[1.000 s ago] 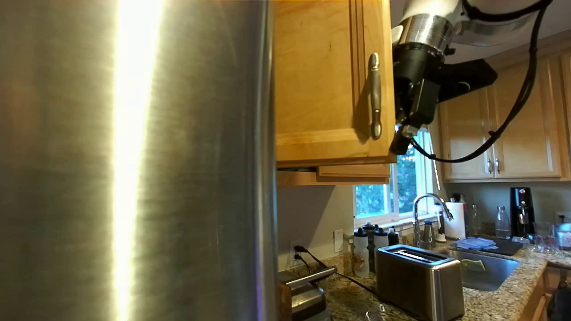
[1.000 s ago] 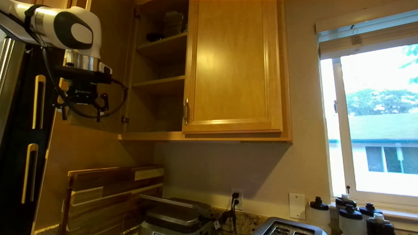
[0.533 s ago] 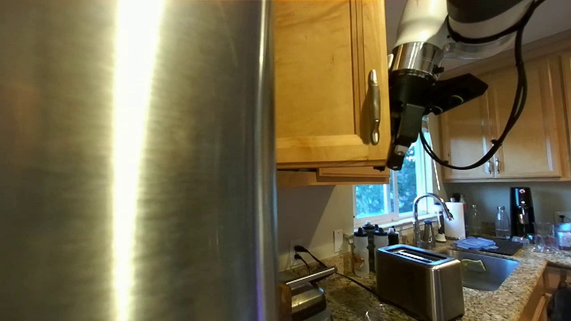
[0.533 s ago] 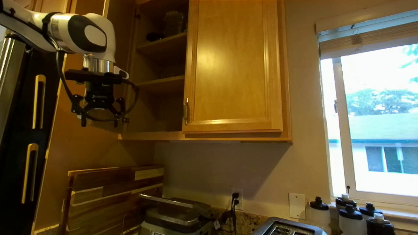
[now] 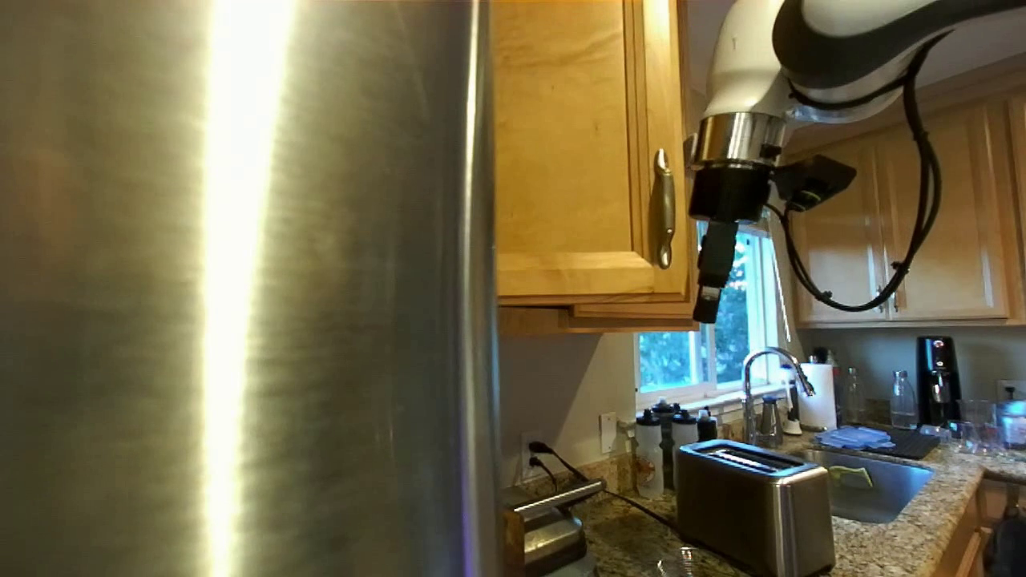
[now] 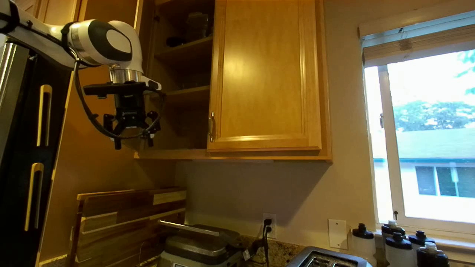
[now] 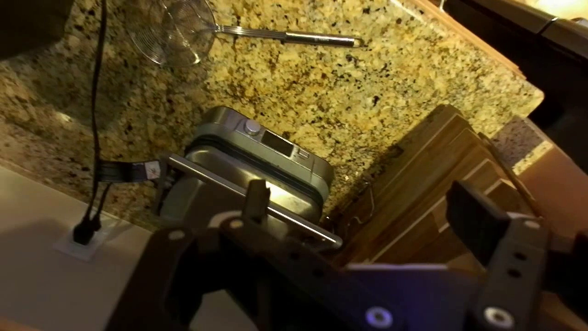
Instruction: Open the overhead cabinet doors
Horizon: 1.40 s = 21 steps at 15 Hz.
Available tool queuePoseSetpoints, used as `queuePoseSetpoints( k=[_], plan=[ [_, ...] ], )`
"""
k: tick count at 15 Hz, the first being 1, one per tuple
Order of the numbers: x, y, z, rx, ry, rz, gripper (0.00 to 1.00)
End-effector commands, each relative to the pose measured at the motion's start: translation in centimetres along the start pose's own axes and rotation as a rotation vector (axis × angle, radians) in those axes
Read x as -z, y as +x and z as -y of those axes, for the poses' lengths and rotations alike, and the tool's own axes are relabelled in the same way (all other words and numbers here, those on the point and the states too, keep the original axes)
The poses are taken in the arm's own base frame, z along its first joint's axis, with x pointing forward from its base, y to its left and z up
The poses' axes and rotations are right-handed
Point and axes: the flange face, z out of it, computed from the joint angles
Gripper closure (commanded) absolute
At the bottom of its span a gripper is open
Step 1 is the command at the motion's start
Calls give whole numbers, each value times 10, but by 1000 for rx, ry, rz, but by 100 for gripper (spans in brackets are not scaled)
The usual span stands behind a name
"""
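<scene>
The left overhead cabinet door [image 5: 569, 136], honey-oak with a metal bar handle [image 5: 665, 210], stands swung out from the cabinet. In an exterior view, its inner face [image 6: 147, 22] shows as a thin strip, partly behind my arm. The right door [image 6: 265, 74] is closed, its handle [image 6: 211, 127] at lower left. My gripper points down, open and empty, just beyond the left door's free edge in an exterior view [image 5: 706, 311] and before the open shelves [image 6: 134, 143]. I cannot tell whether it touches the door. In the wrist view the gripper [image 7: 363, 202] has its fingers apart; no door shows there.
The steel fridge [image 5: 345, 320] fills the near side. Below stand a contact grill [image 7: 257, 165], cutting boards [image 6: 130, 226], a toaster [image 5: 753, 505] and several bottles [image 6: 399, 244]. A wire strainer [image 7: 174, 32] lies on the granite counter. Cables loop around my wrist.
My gripper has moved down and toward the open shelves. The left door's free edge has swung the same way, away from the fridge, so its opening angle is smaller. The right door has not moved.
</scene>
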Motion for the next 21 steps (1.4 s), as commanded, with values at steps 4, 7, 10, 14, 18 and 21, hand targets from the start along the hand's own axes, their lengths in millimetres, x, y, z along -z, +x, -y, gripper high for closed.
queuePoseSetpoints(
  k=[4, 7, 10, 14, 18, 21],
  plan=[
    [-2, -5, -42, -138, -82, 57, 0],
    [-3, 5, -72, -190, -82, 31, 0],
    [-4, 29, -83, -222, -57, -19, 0],
    [-2, 58, -63, -167, -9, -81, 0],
    [5, 60, -30, -82, 26, -80, 0],
    [16, 53, 0, -24, 37, -114, 0]
  ],
)
